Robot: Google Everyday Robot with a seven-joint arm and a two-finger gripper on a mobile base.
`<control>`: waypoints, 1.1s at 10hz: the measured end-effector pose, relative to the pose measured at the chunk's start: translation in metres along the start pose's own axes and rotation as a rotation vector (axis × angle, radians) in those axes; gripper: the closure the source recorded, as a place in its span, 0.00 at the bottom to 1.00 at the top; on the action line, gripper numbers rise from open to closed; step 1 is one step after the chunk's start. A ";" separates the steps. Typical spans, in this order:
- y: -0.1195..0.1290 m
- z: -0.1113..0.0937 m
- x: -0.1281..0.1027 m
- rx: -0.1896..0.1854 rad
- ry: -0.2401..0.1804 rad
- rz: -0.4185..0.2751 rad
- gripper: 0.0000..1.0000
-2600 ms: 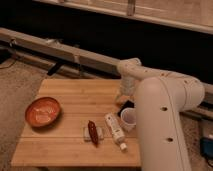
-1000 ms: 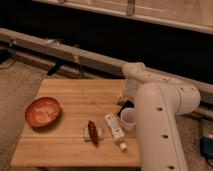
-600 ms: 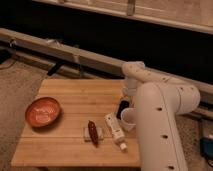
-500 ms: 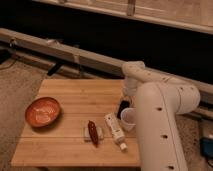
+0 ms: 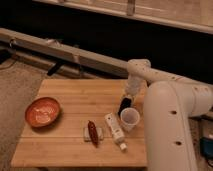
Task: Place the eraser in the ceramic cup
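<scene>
- Your table [image 5: 70,95] carried everything, with the white arm [image 5: 170,115] over its right edge.
- The orange bowl [image 5: 43,111] sat far left, well apart from the rest.
- The ceramic cup [image 5: 130,119] stood upright beside the white tube [image 5: 115,131].
- Your tool [image 5: 125,101] was clamped on the eraser [image 5: 123,106], just behind the cup.

A robot arm [image 5: 172,120] cased in smooth, off-white, rounded shells is shown. A very thick cylindrical segment fills the right foreground, and a slimmer tube is joined to it by a rounded elbow. A narrower, greyish wrist piece is fitted at the end. The gripper [image 5: 124,106], small and pale grey, is seen below that wrist, low over the wooden table [image 5: 75,100], just beside the ceramic cup [image 5: 129,119].
</scene>
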 end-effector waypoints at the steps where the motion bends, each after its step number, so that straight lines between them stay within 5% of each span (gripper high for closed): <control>1: 0.005 -0.019 -0.001 -0.012 -0.042 -0.011 1.00; 5: 0.018 -0.094 -0.012 -0.011 -0.253 -0.080 1.00; 11: 0.027 -0.163 0.006 -0.029 -0.430 -0.156 1.00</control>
